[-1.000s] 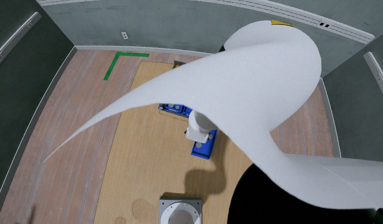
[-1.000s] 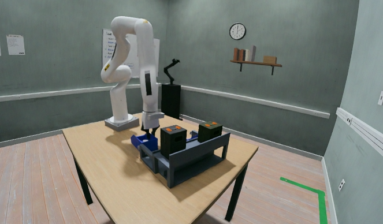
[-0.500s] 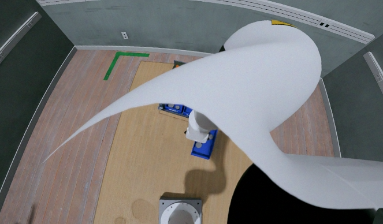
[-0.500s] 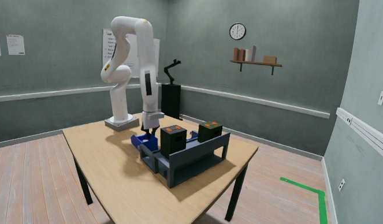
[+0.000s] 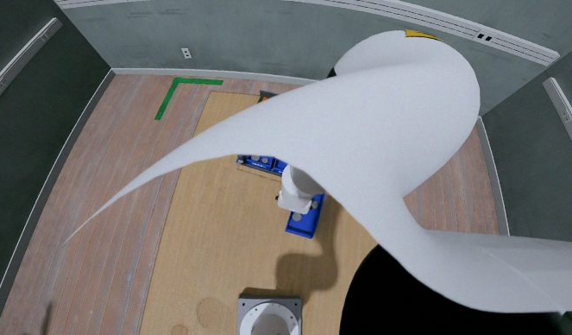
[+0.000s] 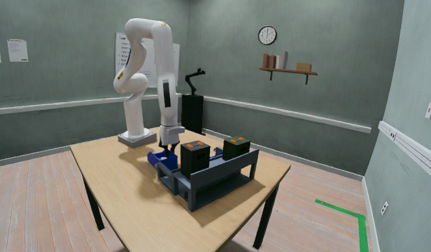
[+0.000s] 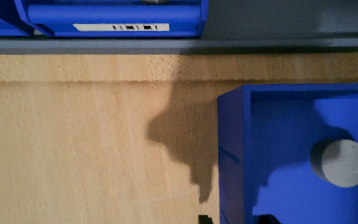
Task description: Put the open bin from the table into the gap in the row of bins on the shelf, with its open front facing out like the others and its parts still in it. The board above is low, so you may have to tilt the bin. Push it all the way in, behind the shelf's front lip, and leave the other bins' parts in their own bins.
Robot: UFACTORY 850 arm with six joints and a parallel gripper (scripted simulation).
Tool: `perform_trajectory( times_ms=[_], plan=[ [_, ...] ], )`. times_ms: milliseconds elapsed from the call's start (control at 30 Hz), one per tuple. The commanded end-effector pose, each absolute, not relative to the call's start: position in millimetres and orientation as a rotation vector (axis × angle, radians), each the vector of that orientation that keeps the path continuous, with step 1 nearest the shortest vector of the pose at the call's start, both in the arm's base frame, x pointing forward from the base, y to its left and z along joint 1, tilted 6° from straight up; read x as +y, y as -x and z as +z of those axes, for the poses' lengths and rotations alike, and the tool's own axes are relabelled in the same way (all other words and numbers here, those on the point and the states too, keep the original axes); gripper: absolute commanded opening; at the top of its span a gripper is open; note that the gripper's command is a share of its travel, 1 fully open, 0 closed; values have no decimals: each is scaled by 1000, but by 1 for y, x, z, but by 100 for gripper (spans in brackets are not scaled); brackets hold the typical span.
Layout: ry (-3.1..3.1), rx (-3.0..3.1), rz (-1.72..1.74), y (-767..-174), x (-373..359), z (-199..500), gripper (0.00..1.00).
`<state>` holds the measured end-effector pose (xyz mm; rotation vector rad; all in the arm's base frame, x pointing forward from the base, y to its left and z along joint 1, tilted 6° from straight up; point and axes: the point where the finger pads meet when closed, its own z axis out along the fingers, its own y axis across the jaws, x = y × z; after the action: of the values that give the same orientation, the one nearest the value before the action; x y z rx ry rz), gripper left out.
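Claw (image 5: 294,202) (image 6: 167,154) (image 7: 236,219), one: fingers parted by a modest amount, not wide, gripping nothing; one tip outside and one inside the near side wall of the open bin, the wall between them.

Open bin (image 5: 305,226) (image 6: 170,163) (image 7: 285,120), blue, one: on the table, just in front of the shelf (image 5: 265,171) (image 6: 225,167) (image 7: 105,46), round metal parts inside. Not yet housed.

Handling notes: centre the tips over the wall, close squarely and firmly, and keep clear of the parts. Lift level; turn the open front away from the shelf's interior. Tilt only as much as the shelf's low board demands, lest parts roll out, then level and push home behind the shelf's lip. Seated bins (image 5: 267,165) (image 7: 115,15) in the shelf: avoid nudging.

Surface: pale wood-grain table (image 5: 213,207) (image 6: 128,195) (image 7: 80,150), beneath the shelf. Two dark boxes with orange marks, atop the shelf.

Room: grey-green walls around the shelf; round clock (image 6: 267,35) on the wall beyond it; plank floor below it, green tape (image 5: 166,99) (image 6: 342,208) well apart from it.
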<state>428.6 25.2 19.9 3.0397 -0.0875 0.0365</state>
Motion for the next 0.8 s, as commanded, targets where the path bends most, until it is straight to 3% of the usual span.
perform_trajectory(
  times_ms=[0,500,767],
  plan=[
    [-3040,-87,39,-429,25,20,29],
    [-3040,-87,39,-429,25,20,29],
    [-3039,-88,43,-428,29,60,29]
  ],
)
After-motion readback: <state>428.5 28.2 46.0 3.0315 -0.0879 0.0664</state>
